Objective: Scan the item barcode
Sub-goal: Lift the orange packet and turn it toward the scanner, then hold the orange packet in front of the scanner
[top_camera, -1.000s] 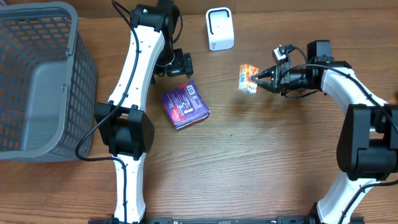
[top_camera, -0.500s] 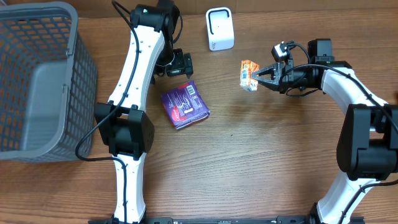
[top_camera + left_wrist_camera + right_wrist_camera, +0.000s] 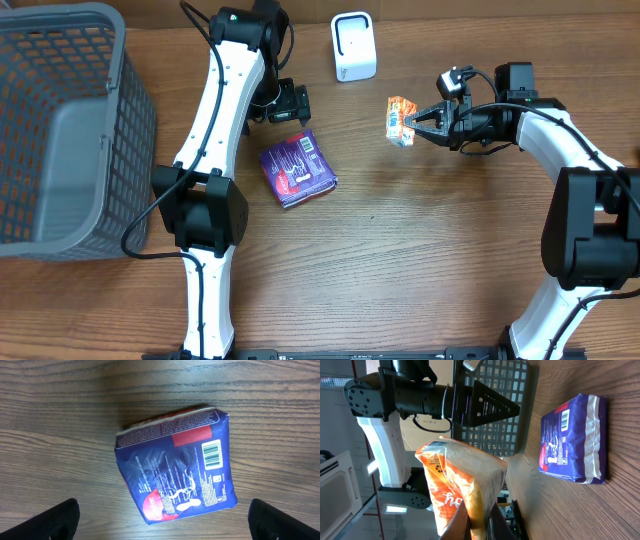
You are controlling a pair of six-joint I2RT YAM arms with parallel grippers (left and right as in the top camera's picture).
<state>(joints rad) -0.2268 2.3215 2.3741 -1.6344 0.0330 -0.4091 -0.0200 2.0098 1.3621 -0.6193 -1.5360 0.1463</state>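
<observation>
A small orange snack packet [image 3: 401, 120] hangs above the table right of centre, pinched at its edge by my right gripper [image 3: 418, 122], which is shut on it; the right wrist view shows the orange packet [image 3: 460, 480] filling the space above the fingers [image 3: 457, 522]. A white barcode scanner [image 3: 354, 47] stands at the back, apart from the packet. A blue and red pack [image 3: 298, 168] lies flat on the wood, barcode [image 3: 212, 454] facing up. My left gripper [image 3: 288, 104] hovers just behind it, open, its dark fingertips [image 3: 57, 519] at the lower corners of the left wrist view.
A large grey mesh basket [image 3: 60, 130] fills the left side of the table. The blue pack [image 3: 572, 440] and basket also show in the right wrist view.
The right gripper lifted the orange packet slightly toward the back during the first half second; since then nothing has moved. The left arm stayed still.
</observation>
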